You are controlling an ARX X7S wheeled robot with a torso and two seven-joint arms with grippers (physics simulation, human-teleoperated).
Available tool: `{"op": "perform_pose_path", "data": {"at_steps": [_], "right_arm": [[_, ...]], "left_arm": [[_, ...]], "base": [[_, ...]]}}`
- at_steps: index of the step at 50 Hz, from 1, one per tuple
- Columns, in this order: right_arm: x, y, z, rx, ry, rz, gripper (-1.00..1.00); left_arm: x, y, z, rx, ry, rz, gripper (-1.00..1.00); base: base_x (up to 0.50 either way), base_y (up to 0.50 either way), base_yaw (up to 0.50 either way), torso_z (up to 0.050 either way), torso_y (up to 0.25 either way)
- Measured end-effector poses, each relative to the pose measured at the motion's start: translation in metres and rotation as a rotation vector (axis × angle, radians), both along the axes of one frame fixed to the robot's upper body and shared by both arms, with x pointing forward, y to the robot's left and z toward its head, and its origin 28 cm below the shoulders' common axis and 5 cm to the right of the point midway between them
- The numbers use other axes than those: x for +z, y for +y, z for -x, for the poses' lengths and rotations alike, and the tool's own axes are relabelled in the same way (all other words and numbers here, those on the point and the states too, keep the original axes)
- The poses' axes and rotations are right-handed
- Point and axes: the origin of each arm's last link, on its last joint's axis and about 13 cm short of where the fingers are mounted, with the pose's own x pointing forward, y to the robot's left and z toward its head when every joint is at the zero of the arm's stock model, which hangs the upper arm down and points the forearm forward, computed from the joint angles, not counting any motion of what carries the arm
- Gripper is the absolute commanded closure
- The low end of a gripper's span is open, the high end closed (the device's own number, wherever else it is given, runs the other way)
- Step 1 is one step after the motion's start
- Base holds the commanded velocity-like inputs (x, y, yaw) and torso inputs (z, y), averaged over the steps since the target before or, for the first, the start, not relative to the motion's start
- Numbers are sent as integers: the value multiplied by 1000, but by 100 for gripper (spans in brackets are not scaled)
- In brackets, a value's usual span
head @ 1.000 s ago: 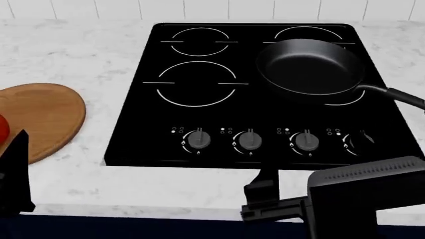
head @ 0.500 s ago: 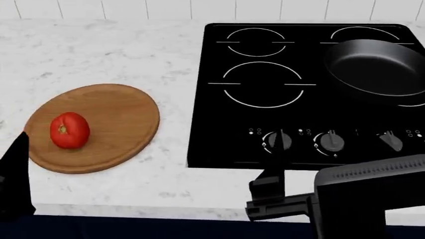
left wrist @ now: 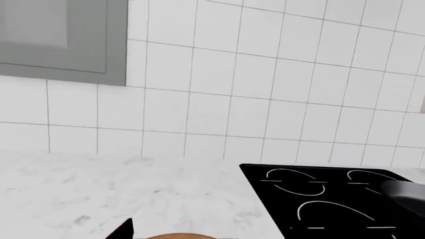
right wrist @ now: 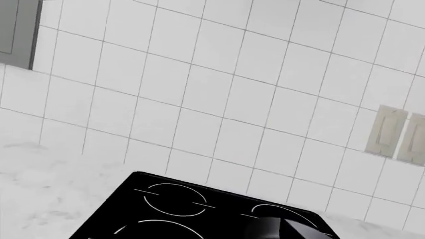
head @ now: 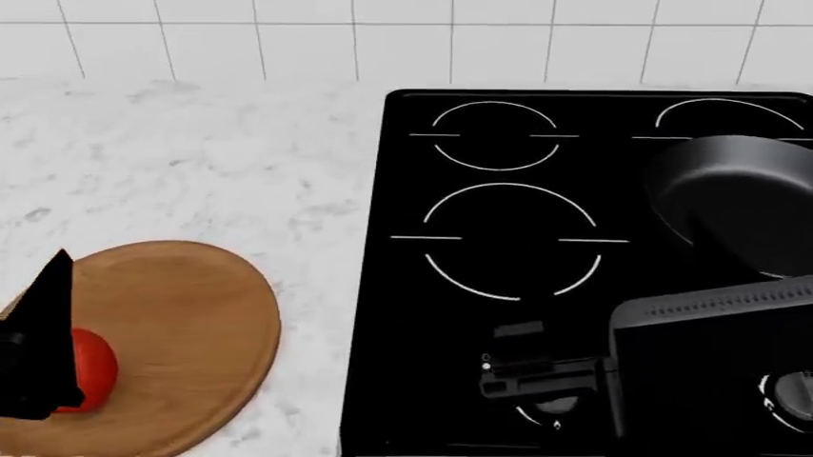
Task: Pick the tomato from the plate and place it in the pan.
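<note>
The tomato point(head: 94, 369) lies on the near left part of the wooden plate point(head: 178, 333) at the head view's lower left. My left gripper point(head: 51, 290) shows as one dark finger in front of the tomato and hides its left side. The left wrist view shows one fingertip point(left wrist: 125, 228) far off centre and the plate's rim point(left wrist: 176, 236). The black pan point(head: 737, 205) sits on the cooktop's right front burner; it also shows in the right wrist view point(right wrist: 285, 229). My right gripper point(head: 527, 367) hovers over the cooktop's front, empty.
The black cooktop point(head: 508, 238) fills the middle and right, with a knob point(head: 794, 390) at its front right. White marble counter point(head: 190, 162) lies left of it. A tiled wall point(head: 381, 38) stands behind. A wall outlet point(right wrist: 398, 139) shows in the right wrist view.
The head view has swung left and then tilted up, so plate and tomato came into sight and slid to the lower left. My left gripper now overlaps the tomato.
</note>
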Motion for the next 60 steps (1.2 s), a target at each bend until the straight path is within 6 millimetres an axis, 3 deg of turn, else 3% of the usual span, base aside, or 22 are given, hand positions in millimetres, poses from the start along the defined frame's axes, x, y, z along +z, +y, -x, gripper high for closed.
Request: {"op": "perform_pose_path", "data": {"at_steps": [17, 42, 60], "right_arm": [[-2, 0, 3, -16, 6, -8, -100], [-7, 1, 5, -27, 10, -9, -100], [-10, -2, 9, -34, 16, -10, -100]], "left_arm": [[-3, 3, -3, 7, 76, -4, -100], [-46, 3, -13, 9, 326, -13, -100], [-59, 3, -15, 41, 368, -8, -100]], "base": [[147, 0, 0, 0, 1], [0, 0, 0, 0, 0], [0, 0, 0, 0, 0]]}}
